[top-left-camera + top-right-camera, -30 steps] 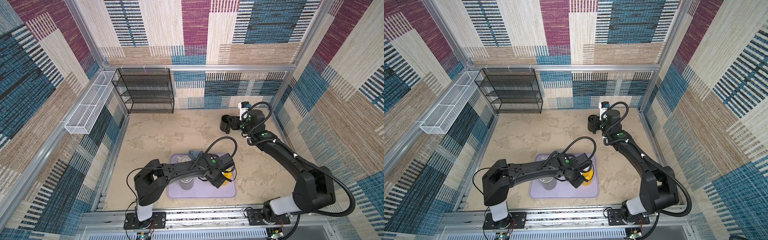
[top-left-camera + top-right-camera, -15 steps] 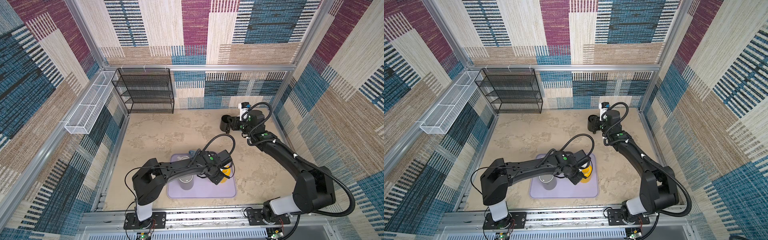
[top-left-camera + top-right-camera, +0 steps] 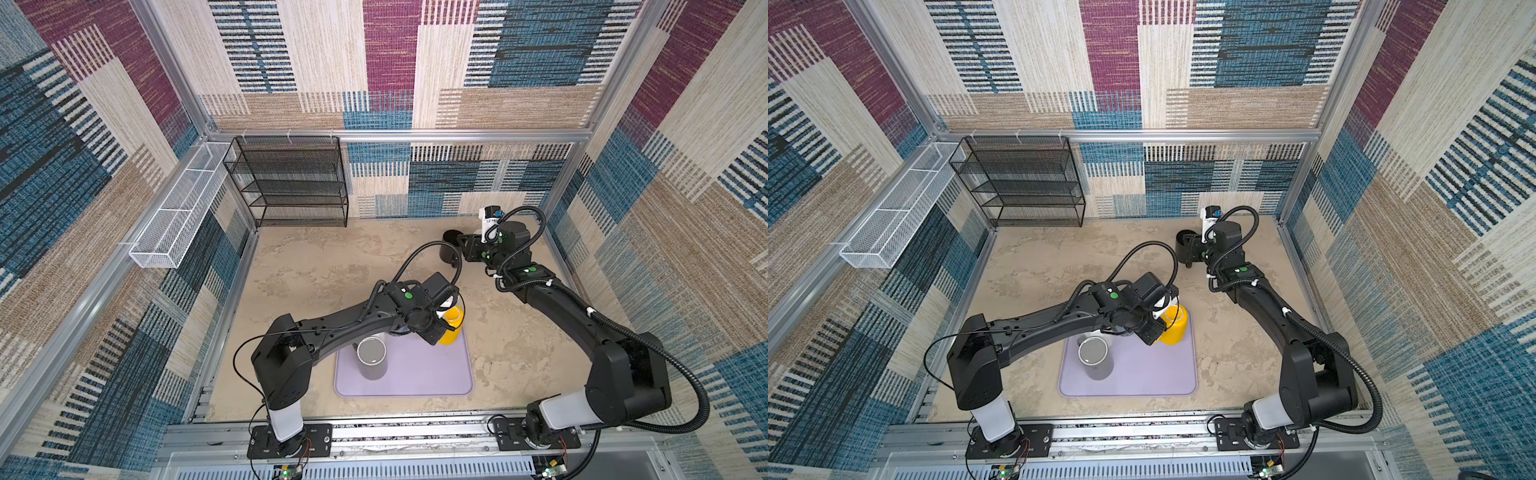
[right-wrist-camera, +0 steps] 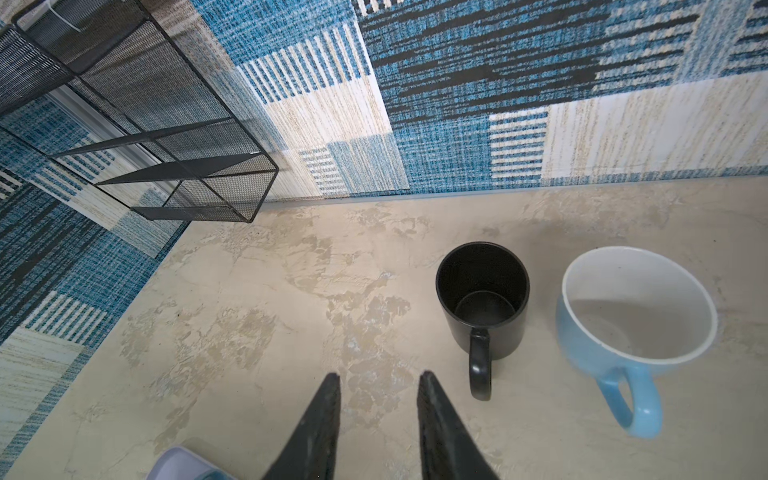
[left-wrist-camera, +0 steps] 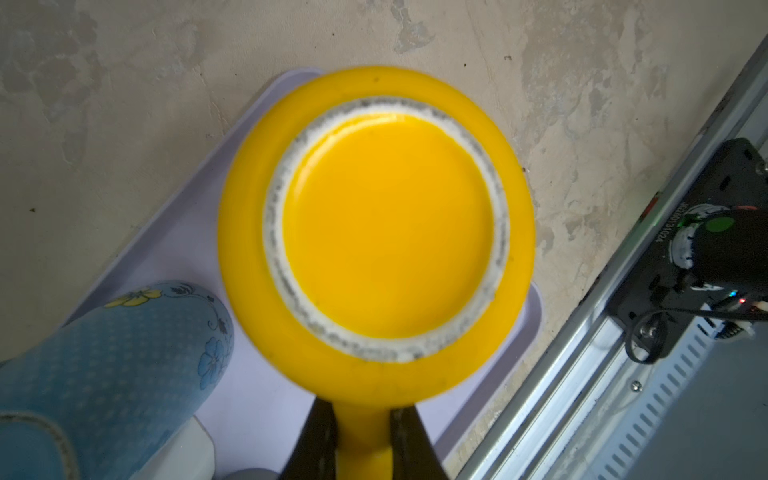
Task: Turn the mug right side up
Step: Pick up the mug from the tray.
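The left hand pinches the handle of the yellow mug, one finger on each side. The mug is right in front of the fingertips. Its flat bottom, with the rough white ring, faces up toward the wrist. Its mouth faces down, away from the hand. So its long line runs up and down, and it is not yet right side up. Under the hand is a corner of the purple tray. The mug hangs clear above it.

I think the next move needs the wrist to roll half way round, with room below so the rim does not bump the tray. A blue flower mug is just beside the hand and could get knocked. The left arm reaches long across the tray, its hand bent down.

Well apart from it, the right hand hovers over the worktop, fingers a little spread, nothing between them. A black mug and a blue cup stand upright just ahead of it.
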Tool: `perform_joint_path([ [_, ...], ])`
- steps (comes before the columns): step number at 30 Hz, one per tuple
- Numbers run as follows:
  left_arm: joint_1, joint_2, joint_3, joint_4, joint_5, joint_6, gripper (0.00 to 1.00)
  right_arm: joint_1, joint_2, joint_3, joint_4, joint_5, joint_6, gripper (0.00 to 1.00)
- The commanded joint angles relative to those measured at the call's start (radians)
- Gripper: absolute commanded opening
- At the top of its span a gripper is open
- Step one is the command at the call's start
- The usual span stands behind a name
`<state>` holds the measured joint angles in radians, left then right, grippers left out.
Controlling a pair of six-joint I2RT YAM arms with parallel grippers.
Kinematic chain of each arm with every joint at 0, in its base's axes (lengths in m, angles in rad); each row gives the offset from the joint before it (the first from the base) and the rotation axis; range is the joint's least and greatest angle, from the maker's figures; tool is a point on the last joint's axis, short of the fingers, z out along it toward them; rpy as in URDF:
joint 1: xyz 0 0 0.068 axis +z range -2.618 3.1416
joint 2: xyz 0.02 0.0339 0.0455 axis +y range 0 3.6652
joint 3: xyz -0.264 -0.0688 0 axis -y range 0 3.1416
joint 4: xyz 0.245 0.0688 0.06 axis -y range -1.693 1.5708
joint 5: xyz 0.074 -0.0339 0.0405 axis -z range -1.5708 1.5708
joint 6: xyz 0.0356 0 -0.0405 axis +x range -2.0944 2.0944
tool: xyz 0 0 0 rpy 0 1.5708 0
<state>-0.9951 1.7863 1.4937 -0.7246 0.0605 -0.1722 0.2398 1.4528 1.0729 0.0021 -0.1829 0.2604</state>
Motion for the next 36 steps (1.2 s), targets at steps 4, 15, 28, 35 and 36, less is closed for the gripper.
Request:
perform_joint_path([
  [4, 0.033, -0.034, 0.006, 0.07, 0.037, 0.036, 0.0, -0.006, -0.008, -0.005, 0.021, 0.009, -0.004, 0.34],
  [15, 0.133, -0.152, -0.069, 0.188, 0.142, 0.015, 0.0, -0.025, -0.013, -0.029, 0.024, 0.007, -0.01, 0.33],
  [28, 0.273, -0.277, -0.136, 0.325, 0.219, -0.022, 0.0, -0.034, -0.012, -0.047, 0.072, -0.068, 0.02, 0.36],
  [35, 0.346, -0.329, -0.164, 0.411, 0.244, -0.048, 0.0, -0.034, -0.017, -0.062, 0.125, -0.132, 0.05, 0.36],
  [36, 0.357, -0.335, -0.168, 0.424, 0.248, -0.053, 0.0, -0.035, -0.016, -0.066, 0.138, -0.147, 0.058, 0.36],
])
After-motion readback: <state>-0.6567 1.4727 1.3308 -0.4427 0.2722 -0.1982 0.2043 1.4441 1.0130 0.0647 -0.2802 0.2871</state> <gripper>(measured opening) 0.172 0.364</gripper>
